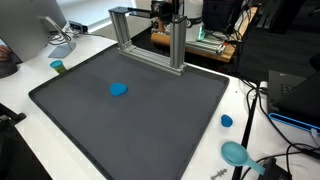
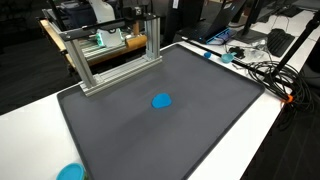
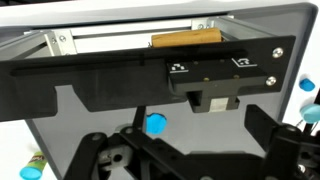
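Observation:
In the wrist view my gripper [image 3: 196,130] stands open, its black fingers [image 3: 268,140] spread wide with nothing between them. Beyond the fingers a small blue disc [image 3: 155,125] lies flat on the dark grey mat [image 3: 210,135]. Both exterior views show the disc [image 1: 118,89] [image 2: 161,101] near the middle of the mat [image 1: 140,125] [image 2: 160,135]. Behind it stands an aluminium frame [image 1: 150,45] [image 2: 110,62]. A wooden block [image 3: 185,39] rests below the frame's top bar [image 3: 120,42]. The gripper [image 1: 166,12] hangs high above that frame, away from the disc.
The mat lies on a white table [image 1: 25,90]. A blue-capped item [image 1: 58,67], a small blue cap [image 1: 226,121] and a teal scoop [image 1: 235,152] sit off the mat. Cables [image 2: 262,72] and electronics crowd one side. A teal object [image 2: 70,172] lies near a corner.

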Controlling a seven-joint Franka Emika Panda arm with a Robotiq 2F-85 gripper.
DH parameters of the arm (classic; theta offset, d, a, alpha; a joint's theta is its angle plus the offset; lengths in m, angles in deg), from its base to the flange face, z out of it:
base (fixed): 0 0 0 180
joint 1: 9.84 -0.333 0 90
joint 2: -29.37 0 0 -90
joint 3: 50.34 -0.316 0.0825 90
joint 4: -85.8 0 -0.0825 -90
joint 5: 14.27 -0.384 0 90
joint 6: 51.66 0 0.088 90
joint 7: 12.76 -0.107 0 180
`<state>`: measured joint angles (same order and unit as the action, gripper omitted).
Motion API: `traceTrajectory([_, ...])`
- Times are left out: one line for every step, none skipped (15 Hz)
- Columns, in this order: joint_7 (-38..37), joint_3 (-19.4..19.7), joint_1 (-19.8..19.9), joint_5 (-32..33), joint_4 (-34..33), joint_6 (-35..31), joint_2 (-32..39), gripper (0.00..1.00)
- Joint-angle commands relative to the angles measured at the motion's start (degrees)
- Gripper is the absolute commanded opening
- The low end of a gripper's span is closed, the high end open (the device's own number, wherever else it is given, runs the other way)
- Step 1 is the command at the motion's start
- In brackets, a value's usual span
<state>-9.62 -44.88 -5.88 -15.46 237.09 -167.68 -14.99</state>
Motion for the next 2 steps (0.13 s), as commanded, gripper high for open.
traceTrajectory([2.1,4.7,2.5,-1.1,0.9,-2.7,-7.1,1.0])
traceTrajectory([0.5,2.1,1.8,-0.1,-0.4,-0.7,-2.9,1.0])
